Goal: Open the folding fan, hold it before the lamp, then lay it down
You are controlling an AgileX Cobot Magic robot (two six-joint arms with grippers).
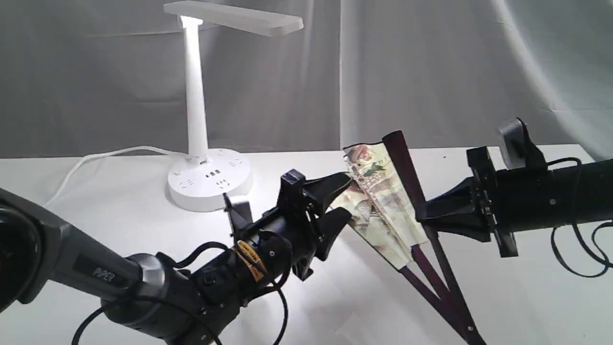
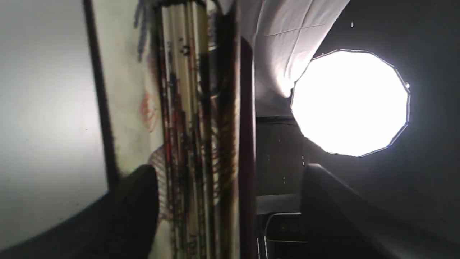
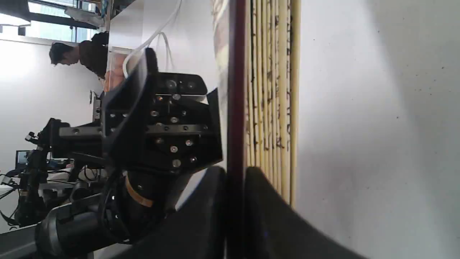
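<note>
1. A grey cloth [image 1: 431,72] hangs in folds across the whole background.
2. A white desk [image 1: 96,201] fills the lower part of the exterior view and carries everything else.
3. Your left arm [image 1: 143,282] reaches in from the lower left. Your right arm [image 1: 550,196] reaches in level from the right. Both are black and point towards the middle.
4. The lamp [image 1: 196,105] stands upright at the back left of the desk. It is white, with a slim stem, a flat bar head and a round base with sockets.
5. The folding fan [image 1: 378,196] hangs above the desk between your two arms, to the right of the lamp and apart from it. It is only partly spread and tilted, with its painted paper up and to the left. Its dark maroon ribs meet at a pivot low and to the right.
6. Your right fingers [image 1: 431,213] are clamped on the fan's maroon outer guard, just below the paper.
7. Your left fingers [image 1: 330,184] stand wide apart at the fan's other edge. In the left wrist view one finger overlaps the paper while the other is well clear of it.
8. The lamp's white cord [image 1: 96,155] trails left from its base across the desk.
</note>
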